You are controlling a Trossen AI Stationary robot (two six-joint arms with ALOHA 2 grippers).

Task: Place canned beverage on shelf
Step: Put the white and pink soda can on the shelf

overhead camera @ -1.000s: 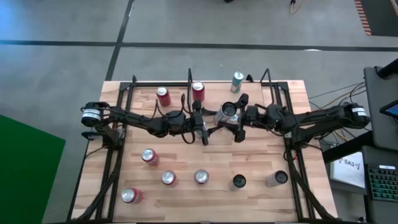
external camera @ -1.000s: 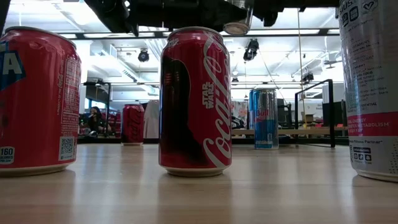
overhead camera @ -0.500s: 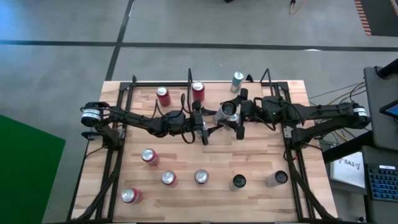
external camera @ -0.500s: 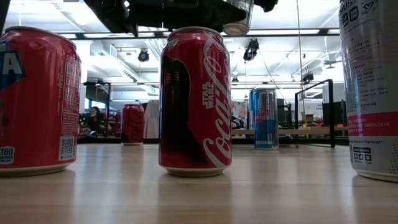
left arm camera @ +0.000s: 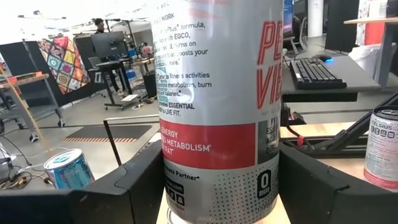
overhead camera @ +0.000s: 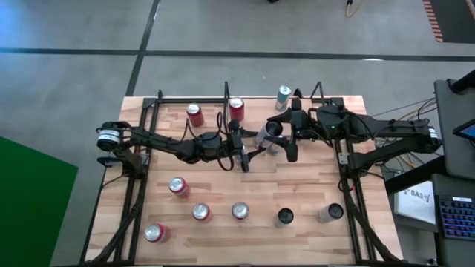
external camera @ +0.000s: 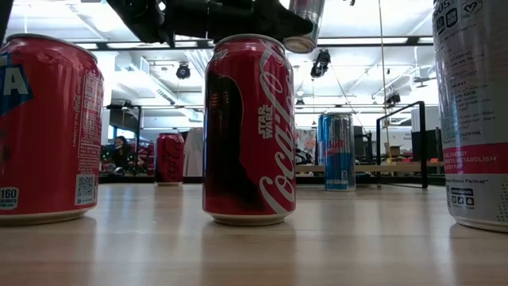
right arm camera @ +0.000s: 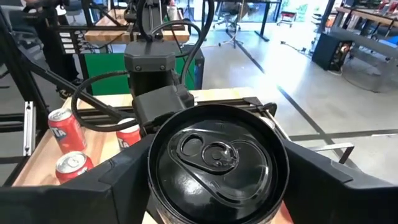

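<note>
Currently held and standing items:

1. Left gripper (overhead camera: 249,151): above mid-table, fingers (left arm camera: 134,186) pressed on either side of the silver can (overhead camera: 269,133), which is lifted clear of the tabletop (overhead camera: 312,185).
2. Right gripper (overhead camera: 288,142): facing the left gripper, set around the same can's lid end (right arm camera: 217,158). Whether it clamps the can or merely flanks it cannot be told.
3. Silver can: between the two grippers, tilted in the overhead view; its base shows high up in the low view (external camera: 305,20).
4. Shelf (external camera: 381,168): far beyond the raised can and lower than it, a light board with a black frame.
5. Teal can (overhead camera: 283,96): standing just past the right gripper, at the table's far edge.
6. Two red cans (overhead camera: 194,115) (overhead camera: 236,109): standing on the far side of the left gripper.
7. Remaining cans (overhead camera: 240,211): upright, most of them scattered on the near side of both grippers, well apart from them.
</note>
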